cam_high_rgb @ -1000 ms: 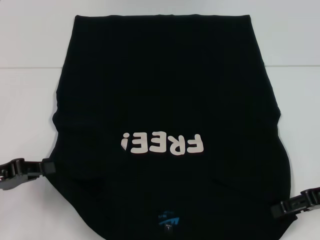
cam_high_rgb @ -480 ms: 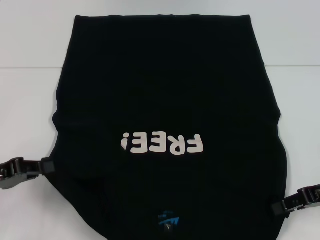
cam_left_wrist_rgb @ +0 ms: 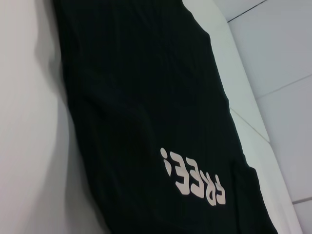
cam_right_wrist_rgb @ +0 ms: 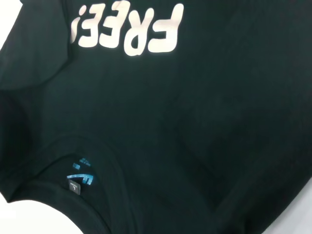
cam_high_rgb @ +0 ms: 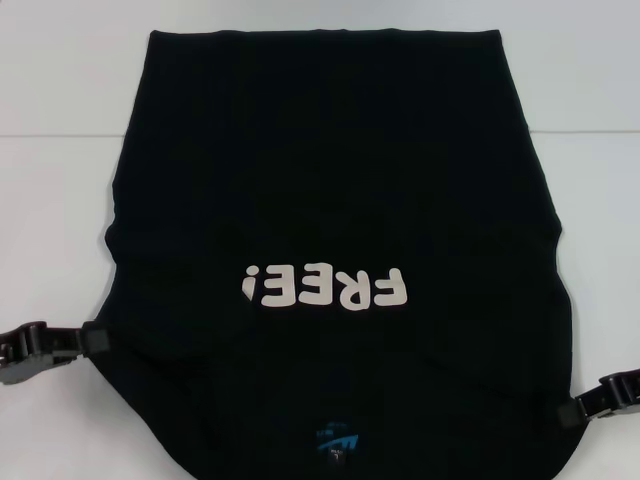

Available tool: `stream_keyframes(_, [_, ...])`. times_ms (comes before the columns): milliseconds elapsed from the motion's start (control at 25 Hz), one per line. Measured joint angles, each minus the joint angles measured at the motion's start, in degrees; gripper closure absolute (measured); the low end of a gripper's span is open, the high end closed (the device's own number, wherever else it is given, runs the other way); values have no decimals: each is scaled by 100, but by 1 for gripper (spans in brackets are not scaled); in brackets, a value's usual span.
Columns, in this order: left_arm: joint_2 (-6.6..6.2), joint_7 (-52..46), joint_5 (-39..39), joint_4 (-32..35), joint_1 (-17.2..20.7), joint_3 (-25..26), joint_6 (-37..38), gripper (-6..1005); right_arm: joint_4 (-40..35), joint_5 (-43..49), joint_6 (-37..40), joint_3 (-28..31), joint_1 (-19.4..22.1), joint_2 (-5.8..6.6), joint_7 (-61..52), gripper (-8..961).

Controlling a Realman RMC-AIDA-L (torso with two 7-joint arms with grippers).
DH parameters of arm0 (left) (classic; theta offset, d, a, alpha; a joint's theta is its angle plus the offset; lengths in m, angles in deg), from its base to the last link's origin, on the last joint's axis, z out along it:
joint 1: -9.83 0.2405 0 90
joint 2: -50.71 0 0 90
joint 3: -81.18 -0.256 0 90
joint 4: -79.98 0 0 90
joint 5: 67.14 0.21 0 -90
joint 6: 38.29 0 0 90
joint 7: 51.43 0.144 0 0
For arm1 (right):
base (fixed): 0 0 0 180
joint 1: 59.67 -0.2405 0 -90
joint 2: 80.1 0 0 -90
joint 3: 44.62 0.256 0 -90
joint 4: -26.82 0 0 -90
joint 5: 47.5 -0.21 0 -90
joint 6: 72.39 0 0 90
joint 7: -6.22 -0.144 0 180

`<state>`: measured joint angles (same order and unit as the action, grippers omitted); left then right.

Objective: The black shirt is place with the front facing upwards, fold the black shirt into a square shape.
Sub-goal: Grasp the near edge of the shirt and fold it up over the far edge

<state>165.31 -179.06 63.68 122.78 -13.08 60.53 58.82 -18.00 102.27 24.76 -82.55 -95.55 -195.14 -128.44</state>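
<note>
The black shirt (cam_high_rgb: 335,250) lies flat, front up, on the white table (cam_high_rgb: 60,200), its "FREE!" lettering (cam_high_rgb: 327,288) reading upside down and the blue neck label (cam_high_rgb: 335,440) at its near edge. The left gripper (cam_high_rgb: 88,338) meets the shirt's left edge, the right gripper (cam_high_rgb: 572,412) its right edge; the left seems clamped on cloth and the right is still closing, though their tips are hidden against the black.

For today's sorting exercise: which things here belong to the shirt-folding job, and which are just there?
Job:
shirt
left tool, at the shirt's left edge
right tool, at its right edge

Just there:
table, white, under the shirt
</note>
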Motion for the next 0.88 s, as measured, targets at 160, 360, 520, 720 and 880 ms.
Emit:
stream_keyframes(160, [-41, 47, 70, 1, 42, -37, 226, 969, 0, -7, 101, -3, 35, 42, 5, 878])
stream_keyframes(360, [-70, 99, 124, 194, 266, -27, 799, 969, -86, -8, 493, 43, 164, 115, 75, 877])
stream_keyframes(520, [-38, 117, 127, 452, 551, -26, 1156, 969, -183, -28, 751, 78, 346, 120, 147, 876])
stream_keyframes(720, [-3, 222, 128, 634, 855, -10, 1678, 969, -433, -47, 992, 108, 622, 72, 166, 875])
stream_keyframes(880, [17, 237, 132, 677, 963, -67, 1776, 969, -494, -75, 1112, 264, 752, 50, 303, 874])
